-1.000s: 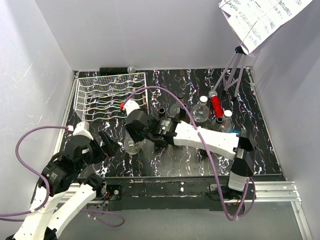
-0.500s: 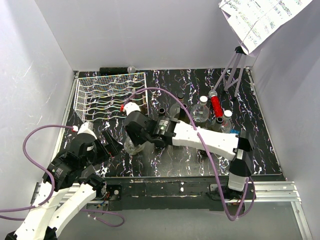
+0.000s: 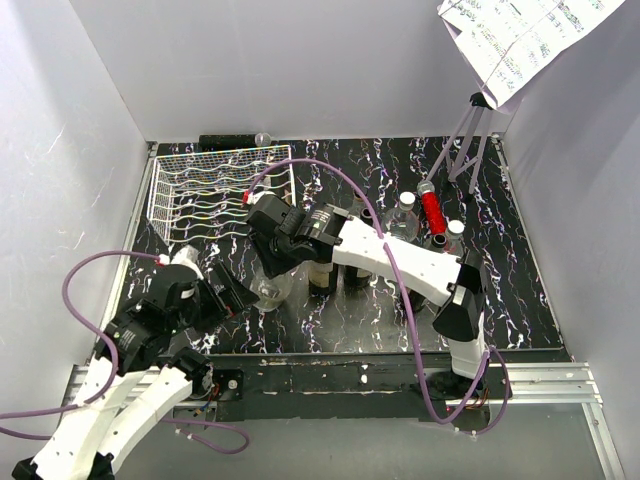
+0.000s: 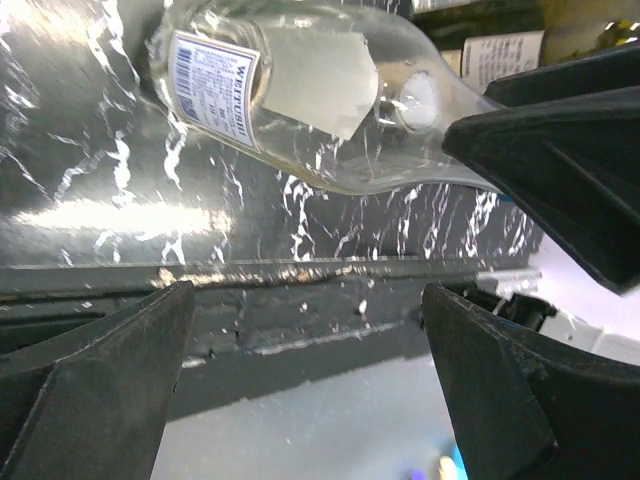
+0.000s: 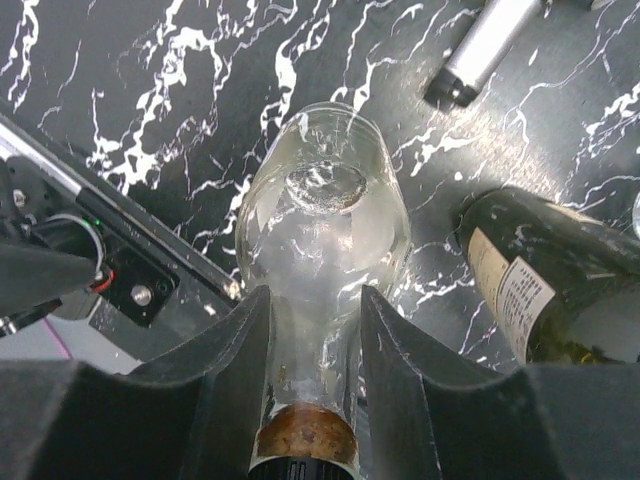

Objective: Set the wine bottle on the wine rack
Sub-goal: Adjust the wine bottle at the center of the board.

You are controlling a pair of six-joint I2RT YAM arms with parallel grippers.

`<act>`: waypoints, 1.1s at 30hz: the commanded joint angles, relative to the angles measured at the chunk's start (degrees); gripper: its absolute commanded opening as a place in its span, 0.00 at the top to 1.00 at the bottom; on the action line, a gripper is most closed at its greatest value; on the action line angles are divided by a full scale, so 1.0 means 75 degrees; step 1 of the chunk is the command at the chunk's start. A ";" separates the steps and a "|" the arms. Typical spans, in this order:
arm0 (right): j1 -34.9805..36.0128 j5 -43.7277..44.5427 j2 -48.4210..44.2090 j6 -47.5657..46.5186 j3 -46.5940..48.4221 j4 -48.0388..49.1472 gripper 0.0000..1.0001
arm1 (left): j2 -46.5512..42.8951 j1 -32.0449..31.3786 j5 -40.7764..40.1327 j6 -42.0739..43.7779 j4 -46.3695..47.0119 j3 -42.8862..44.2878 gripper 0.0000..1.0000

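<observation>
A clear wine bottle (image 3: 267, 291) hangs tilted over the black marbled table, base toward the near edge. My right gripper (image 3: 276, 258) is shut on its neck, seen between the fingers in the right wrist view (image 5: 312, 400); the glass body (image 5: 322, 215) extends away from the jaws. In the left wrist view the labelled bottle (image 4: 300, 90) crosses the top. My left gripper (image 3: 226, 292) is open just left of the bottle's base, its jaws (image 4: 310, 390) wide apart with nothing between them. The white wire wine rack (image 3: 215, 190) stands at the far left, beyond both grippers.
Two dark bottles (image 3: 322, 275) stand right of the held bottle; one (image 5: 540, 290) shows in the right wrist view. Clear bottles (image 3: 403, 222), a red-wrapped bottle (image 3: 432, 210) and a tripod (image 3: 465, 150) fill the far right. White walls enclose the table.
My right arm has swung its elbow left and pulled in, still holding the bottle, uncovering the dark bottles. My left arm has shifted slightly right, toward the held bottle, jaws still open.
</observation>
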 commanded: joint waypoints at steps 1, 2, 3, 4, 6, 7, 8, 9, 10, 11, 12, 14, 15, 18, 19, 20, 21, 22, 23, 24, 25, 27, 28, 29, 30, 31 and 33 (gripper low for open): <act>0.0064 -0.0922 -0.0184 0.0098 0.0460 -0.0684 0.99 | 0.0261 -0.0011 0.1419 -0.0724 0.0617 -0.0496 0.05; 0.0064 -0.0957 -0.0219 0.0074 0.0413 -0.0742 0.99 | 0.0308 -0.0011 0.1361 -0.0807 0.0630 -0.0555 0.06; 0.0076 -0.0957 -0.0231 0.0086 0.0390 -0.0835 0.99 | 0.0401 -0.0011 0.1303 -0.0877 0.0606 -0.0602 0.08; 0.0064 -0.0946 -0.0255 0.0074 0.0366 -0.0929 0.99 | 0.0495 -0.0011 0.1337 -0.0936 0.0676 -0.0719 0.12; 0.0064 -0.0946 -0.0372 0.0028 0.0191 -0.0988 0.99 | 0.0683 -0.0011 0.1699 -0.1100 0.1061 -0.1140 0.26; 0.0064 -0.0934 -0.0418 -0.0019 0.0121 -0.0988 0.99 | 0.0718 -0.0011 0.1875 -0.1135 0.1353 -0.1409 0.30; 0.0064 -0.0934 -0.0430 -0.0031 0.0085 -0.1012 0.99 | 0.0707 -0.0011 0.1992 -0.1182 0.1635 -0.1632 0.35; 0.0076 -0.0876 -0.0454 -0.0043 0.0073 -0.1047 0.99 | 0.0649 -0.0011 0.2063 -0.1194 0.1765 -0.1843 0.38; 0.0064 -0.0829 -0.0442 -0.0043 0.0061 -0.1070 0.99 | 0.0544 0.0000 0.2006 -0.1101 0.1917 -0.1938 0.38; 0.0064 -0.0817 -0.0442 -0.0055 0.0050 -0.1059 0.99 | 0.0415 -0.0011 0.1959 -0.0996 0.2023 -0.1985 0.38; 0.0053 -0.0782 -0.0419 -0.0043 0.0061 -0.1070 0.99 | 0.0298 -0.0011 0.1842 -0.0937 0.2024 -0.2032 0.37; 0.0041 -0.0758 -0.0372 -0.0055 0.0096 -0.1023 0.99 | 0.0063 -0.0011 0.1748 -0.0750 0.2246 -0.2207 0.35; 0.0041 -0.0746 -0.0314 -0.0043 0.0154 -0.1058 0.99 | -0.0030 -0.0011 0.1829 -0.0772 0.2374 -0.2359 0.33; 0.0017 -0.0781 -0.0208 -0.0031 0.0295 -0.1199 0.99 | 0.0015 -0.0011 0.2262 -0.1075 0.3100 -0.2770 0.33; 0.0017 -0.0840 -0.0208 -0.0020 0.0307 -0.1199 0.99 | 0.0073 -0.0023 0.2298 -0.1251 0.3288 -0.2852 0.33; 0.0017 -0.0863 -0.0196 0.0015 0.0342 -0.1222 0.99 | 0.0132 -0.0011 0.2287 -0.1427 0.3383 -0.2923 0.34; 0.0006 -0.0887 -0.0138 0.0050 0.0400 -0.1281 0.99 | 0.0179 -0.0011 0.2275 -0.1614 0.3511 -0.2970 0.34; 0.0017 -0.0922 -0.0056 0.0051 0.0529 -0.1362 0.99 | 0.0214 -0.0011 0.2321 -0.1720 0.3733 -0.3028 0.35; 0.0006 -0.0934 0.0014 0.0074 0.0646 -0.1468 0.99 | 0.0249 -0.0011 0.2299 -0.1826 0.3816 -0.3017 0.36; 0.0006 -0.0957 0.0084 0.0086 0.0810 -0.1550 0.99 | 0.0285 -0.0011 0.2240 -0.1920 0.3817 -0.3005 0.37; 0.0006 -0.1004 0.0143 0.0098 0.0904 -0.1597 0.99 | 0.0297 -0.0023 0.2159 -0.1979 0.3817 -0.2970 0.37; 0.0017 -0.1109 0.0167 0.0156 0.0917 -0.1609 0.99 | 0.0227 -0.0023 0.2041 -0.2201 0.3864 -0.2993 0.36; 0.0006 -0.1156 0.0190 0.0191 0.0917 -0.1609 0.99 | 0.0145 -0.0023 0.1983 -0.2364 0.3957 -0.3040 0.34; 0.0017 -0.1226 0.0214 0.0215 0.0917 -0.1586 0.99 | 0.0063 -0.0023 0.1959 -0.2552 0.4074 -0.3145 0.32; 0.0017 -0.1285 0.0214 0.0238 0.0882 -0.1586 0.99 | -0.0042 -0.0023 0.1993 -0.2751 0.4214 -0.3274 0.31; 0.0006 -0.1320 0.0214 0.0238 0.0835 -0.1563 0.99 | -0.0148 -0.0035 0.1994 -0.2880 0.4355 -0.3426 0.31; 0.0029 -0.1437 0.0167 0.0273 0.0718 -0.1563 0.99 | -0.0358 -0.0035 0.1854 -0.3115 0.4321 -0.3614 0.31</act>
